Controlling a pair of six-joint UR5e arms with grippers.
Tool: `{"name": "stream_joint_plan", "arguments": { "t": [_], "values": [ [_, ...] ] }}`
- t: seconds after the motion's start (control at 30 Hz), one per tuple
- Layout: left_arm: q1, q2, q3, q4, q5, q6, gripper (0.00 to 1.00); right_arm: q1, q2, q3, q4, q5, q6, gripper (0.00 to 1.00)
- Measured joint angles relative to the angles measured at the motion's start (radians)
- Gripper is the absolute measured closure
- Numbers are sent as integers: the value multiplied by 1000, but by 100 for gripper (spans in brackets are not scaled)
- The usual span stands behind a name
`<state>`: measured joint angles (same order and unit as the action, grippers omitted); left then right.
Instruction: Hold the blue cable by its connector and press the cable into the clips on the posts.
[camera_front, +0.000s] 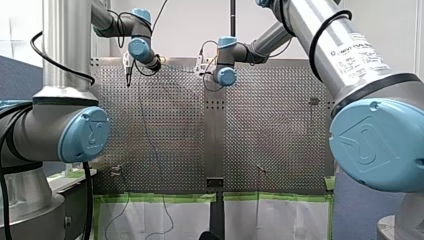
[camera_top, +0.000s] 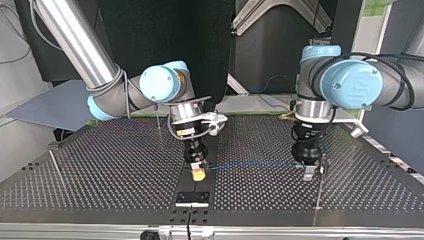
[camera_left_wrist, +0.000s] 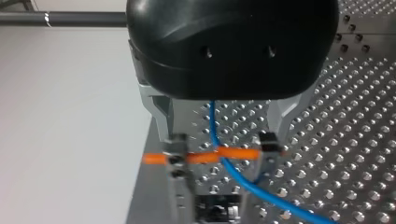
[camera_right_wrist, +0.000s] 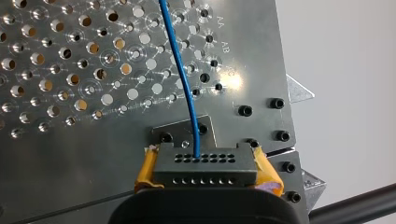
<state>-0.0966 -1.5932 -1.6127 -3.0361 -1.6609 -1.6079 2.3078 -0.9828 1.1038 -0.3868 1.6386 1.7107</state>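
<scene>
Right gripper (camera_right_wrist: 205, 173) pinches the dark connector (camera_right_wrist: 205, 161) between its yellow pads, a hold only its own wrist view makes plain. The thin blue cable (camera_right_wrist: 180, 70) leaves the connector's row of holes and runs off over the perforated table (camera_right_wrist: 70, 70). The left wrist view alone shows the left gripper (camera_left_wrist: 217, 151) with its metal fingers parted and the cable passing loosely between them across an orange bar (camera_left_wrist: 205, 157). Farther off, the top view shows the cable straight between both grippers, with a slim post (camera_top: 320, 190) just beside the left one.
</scene>
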Motion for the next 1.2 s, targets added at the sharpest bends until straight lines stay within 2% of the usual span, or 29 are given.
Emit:
{"name": "stream_joint_plan", "arguments": {
  "t": [0.23, 0.63, 0.67, 0.7, 0.73, 0.77, 0.8, 0.83, 0.97, 1.2],
  "values": [
    [-19, -27, 23, 13, -23, -2, 0, 1, 0, 0, 1, 0, 0, 100],
    [-35, -29, 27, 17, -95, 40, 0, 2, 0, 0, 4, 0, 0, 100],
    [-36, -29, 27, 17, -101, 43, 22, 2, 0, 0, 4, 0, 0, 100],
    [-37, -29, 27, 17, -107, 46, 22, 2, 0, 0, 4, 0, 0, 100],
    [-38, -29, 27, 17, -113, 49, 56, 2, 0, 0, 4, 0, 0, 100],
    [-40, -29, 27, 19, -121, 54, 81, 2, 0, 0, 4, 0, 0, 100],
    [-43, -29, 27, 20, -128, 58, 81, 2, 0, 0, 5, 0, 0, 100],
    [-46, -29, 27, 21, -137, 65, 100, 2, 0, 0, 5, 0, 0, 100],
    [-58, -29, 27, 26, -162, 87, 100, 2, 0, 0, 5, 0, 0, 100],
    [-72, -29, 27, 33, -163, 103, 100, 2, 0, 0, 5, 0, 0, 100]
  ]
}}
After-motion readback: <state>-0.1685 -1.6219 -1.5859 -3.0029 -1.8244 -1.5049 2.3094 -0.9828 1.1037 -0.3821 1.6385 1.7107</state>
